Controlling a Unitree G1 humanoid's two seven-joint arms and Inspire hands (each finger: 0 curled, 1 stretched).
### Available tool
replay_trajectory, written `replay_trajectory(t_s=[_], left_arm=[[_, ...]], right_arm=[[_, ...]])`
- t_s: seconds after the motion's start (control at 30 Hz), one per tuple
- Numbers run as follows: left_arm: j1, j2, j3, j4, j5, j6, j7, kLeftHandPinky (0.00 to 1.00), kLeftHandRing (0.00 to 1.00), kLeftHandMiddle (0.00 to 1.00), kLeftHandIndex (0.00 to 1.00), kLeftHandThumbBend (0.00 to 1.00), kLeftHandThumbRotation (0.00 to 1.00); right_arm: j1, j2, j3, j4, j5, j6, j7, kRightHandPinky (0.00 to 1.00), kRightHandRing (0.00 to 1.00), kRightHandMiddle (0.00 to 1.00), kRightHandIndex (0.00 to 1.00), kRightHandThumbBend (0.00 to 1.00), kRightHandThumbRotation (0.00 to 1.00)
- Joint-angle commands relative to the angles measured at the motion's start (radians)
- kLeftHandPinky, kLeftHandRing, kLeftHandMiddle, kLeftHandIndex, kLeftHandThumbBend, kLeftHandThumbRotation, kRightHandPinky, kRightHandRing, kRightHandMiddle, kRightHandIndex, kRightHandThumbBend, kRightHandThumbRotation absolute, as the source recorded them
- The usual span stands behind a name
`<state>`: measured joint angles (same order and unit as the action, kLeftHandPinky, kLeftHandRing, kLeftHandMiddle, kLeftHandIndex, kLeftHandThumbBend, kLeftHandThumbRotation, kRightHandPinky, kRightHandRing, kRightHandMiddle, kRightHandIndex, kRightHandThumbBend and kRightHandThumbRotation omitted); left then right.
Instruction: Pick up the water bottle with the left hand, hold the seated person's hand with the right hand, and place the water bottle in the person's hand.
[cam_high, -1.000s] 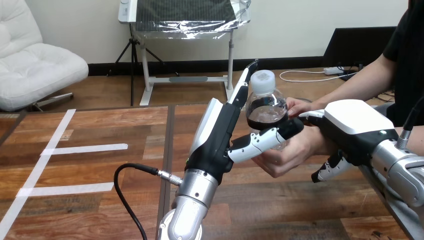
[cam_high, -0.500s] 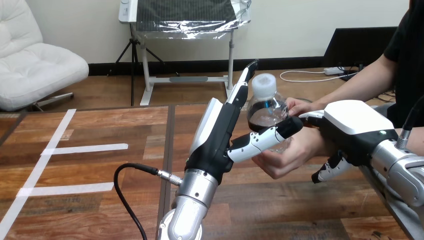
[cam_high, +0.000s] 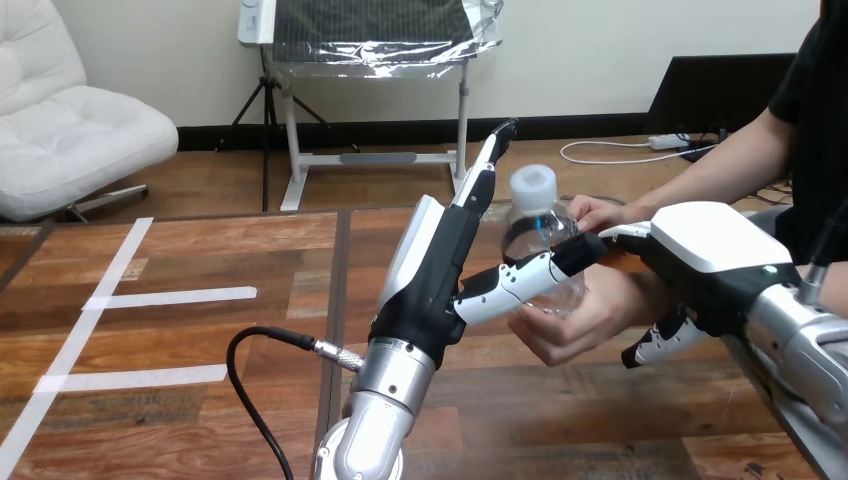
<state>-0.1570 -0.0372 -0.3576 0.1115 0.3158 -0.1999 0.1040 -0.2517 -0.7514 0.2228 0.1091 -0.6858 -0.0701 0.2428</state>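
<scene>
Left hand (cam_high: 430, 278): straight fingers behind, thumb across the front, spread open, not gripping the water bottle (cam_high: 540, 228), which leans into the person's hand (cam_high: 590, 315) just right of it. Right hand (cam_high: 710, 240) wraps the person's wrist. Bottle likely light, slick, thin-walled; best gripped gently, mid-body.

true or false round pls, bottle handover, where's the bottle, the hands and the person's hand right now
1. The water bottle stands on the table. False: it is off the table, with the left hand's thumb across its front and the person's hand under it.
2. The bottle's white cap is on. True.
3. The right hand rests on the table, apart from the person. False: it is at the person's wrist, with fingers curled beneath it.
4. The person's hand is raised, palm up. True.
5. White tape lines mark the table's left part. True.
</scene>
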Motion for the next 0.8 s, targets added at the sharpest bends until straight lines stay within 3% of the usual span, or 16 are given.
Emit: replay_trajectory(t_s=[0.0, 0.37, 0.47, 0.67, 0.77], left_arm=[[0.000, -0.035, 0.009, -0.062, -0.017, -0.017, 0.010, 1.00, 1.00, 1.00, 1.00, 0.99, 0.74], [0.060, -0.041, 0.013, -0.105, -0.041, -0.076, 0.040, 1.00, 1.00, 1.00, 1.00, 0.89, 0.77], [0.086, -0.044, 0.013, -0.120, -0.058, -0.103, 0.045, 1.00, 1.00, 1.00, 1.00, 0.86, 0.78], [0.122, -0.043, 0.013, -0.136, -0.071, -0.149, 0.056, 1.00, 1.00, 1.00, 1.00, 0.79, 0.82], [0.140, -0.039, 0.014, -0.135, -0.075, -0.197, 0.063, 1.00, 1.00, 1.00, 1.00, 0.76, 0.85]], right_arm=[[0.016, 0.010, -0.094, -0.102, 0.053, 0.000, -0.044, 0.77, 0.84, 0.87, 0.83, 0.86, 0.01], [0.148, 0.069, -0.184, -0.311, 0.129, 0.034, -0.068, 0.76, 0.85, 0.87, 0.83, 0.75, 0.00], [0.198, 0.107, -0.206, -0.384, 0.144, 0.052, -0.089, 0.75, 0.85, 0.87, 0.83, 0.72, 0.00], [0.258, 0.165, -0.223, -0.467, 0.145, 0.076, -0.125, 0.74, 0.84, 0.88, 0.83, 0.63, 0.01], [0.290, 0.199, -0.225, -0.492, 0.136, 0.060, -0.172, 0.73, 0.84, 0.87, 0.83, 0.59, 0.02]])
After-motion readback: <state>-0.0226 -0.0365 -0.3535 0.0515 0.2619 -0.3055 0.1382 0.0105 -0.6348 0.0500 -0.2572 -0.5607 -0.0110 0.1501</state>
